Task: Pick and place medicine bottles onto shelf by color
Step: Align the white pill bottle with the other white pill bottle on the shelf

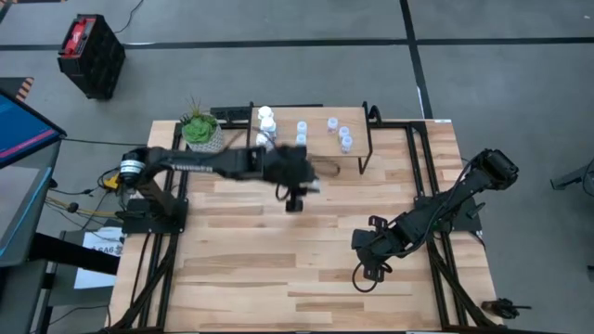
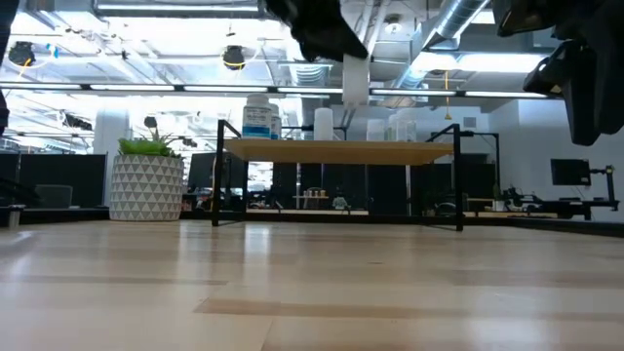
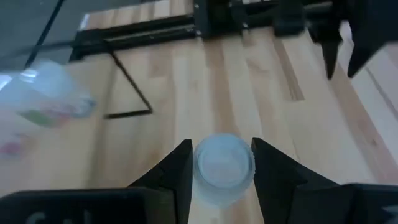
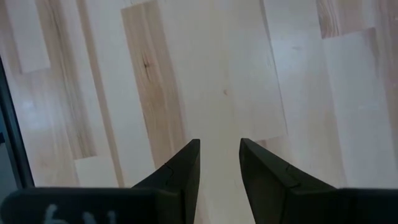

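Left gripper [image 3: 219, 171]: clamped on a pale bottle [image 3: 222, 168], raised near the shelf [image 1: 357, 130], likely for sorting. Right gripper [image 4: 219, 163]: slightly parted, empty, well apart from shelf.

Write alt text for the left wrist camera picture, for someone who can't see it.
The left gripper has its two dark jaws closed on a small pale translucent bottle, seen cap-on from above, over the light wood-plank tabletop. Beyond it stand a thin black metal leg and black frame rails, with a blurred pale bottle at one edge.
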Robot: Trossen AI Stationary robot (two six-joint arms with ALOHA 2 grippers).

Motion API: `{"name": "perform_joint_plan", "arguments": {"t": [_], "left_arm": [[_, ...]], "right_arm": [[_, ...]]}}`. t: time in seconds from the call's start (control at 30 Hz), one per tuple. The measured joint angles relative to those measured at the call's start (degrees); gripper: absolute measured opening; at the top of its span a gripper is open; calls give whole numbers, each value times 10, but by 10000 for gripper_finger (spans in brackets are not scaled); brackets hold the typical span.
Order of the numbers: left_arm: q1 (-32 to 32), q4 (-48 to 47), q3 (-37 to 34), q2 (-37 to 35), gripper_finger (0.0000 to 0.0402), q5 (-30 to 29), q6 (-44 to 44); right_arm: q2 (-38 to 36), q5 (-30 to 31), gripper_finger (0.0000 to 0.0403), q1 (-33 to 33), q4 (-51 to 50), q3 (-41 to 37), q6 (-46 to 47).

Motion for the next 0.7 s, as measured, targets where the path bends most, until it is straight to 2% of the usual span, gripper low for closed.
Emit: {"name": "perform_joint_plan", "arguments": {"t": [0.13,0.3,0.47,0.7], "left_arm": [[54,-73,66,0,108,63,13],[122,-132,72,2,108,128,11],[165,-137,72,18,112,133,20],[183,-119,72,17,111,139,53]], "right_arm": [[0,0,136,0,-2,0,0],[0,0,136,0,-6,0,0],[0,0,136,0,-12,0,0],[0,0,136,0,-14,0,0]]}}
